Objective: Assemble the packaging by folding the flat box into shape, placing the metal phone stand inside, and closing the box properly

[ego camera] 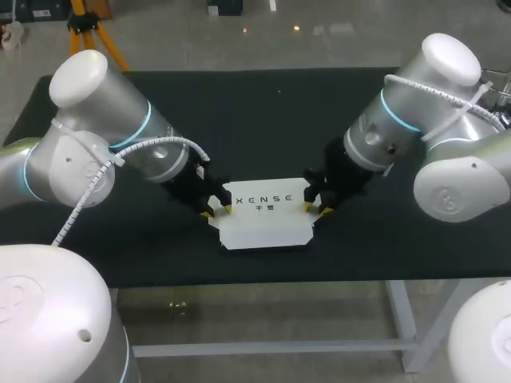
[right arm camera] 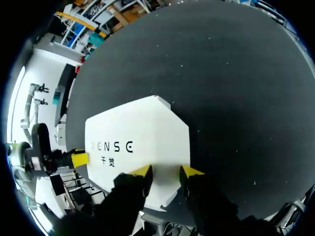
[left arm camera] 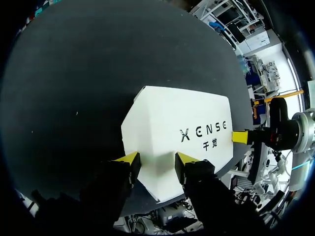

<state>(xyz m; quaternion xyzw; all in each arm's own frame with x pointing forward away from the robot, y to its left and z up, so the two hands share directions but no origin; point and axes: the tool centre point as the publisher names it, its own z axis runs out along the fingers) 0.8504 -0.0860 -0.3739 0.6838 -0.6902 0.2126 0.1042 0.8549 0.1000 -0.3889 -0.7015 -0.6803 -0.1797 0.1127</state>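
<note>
A white box [ego camera: 263,217] with dark print on its top lies near the table's front edge, its end panels sloping down. My left gripper [ego camera: 216,211] stands part shut at the box's left end, both yellow tips against the sloping end panel [left arm camera: 147,142], with the gripper [left arm camera: 157,158] straddling it. At the opposite end my right gripper [ego camera: 314,209] is part shut too, tips resting on that end panel [right arm camera: 170,142]; the gripper [right arm camera: 166,171] straddles it. No metal phone stand is in view.
The black table [ego camera: 239,120] stretches bare behind the box. Its front edge [ego camera: 263,281] runs close below the box. Both arms slant in from the sides, crowding the box's ends.
</note>
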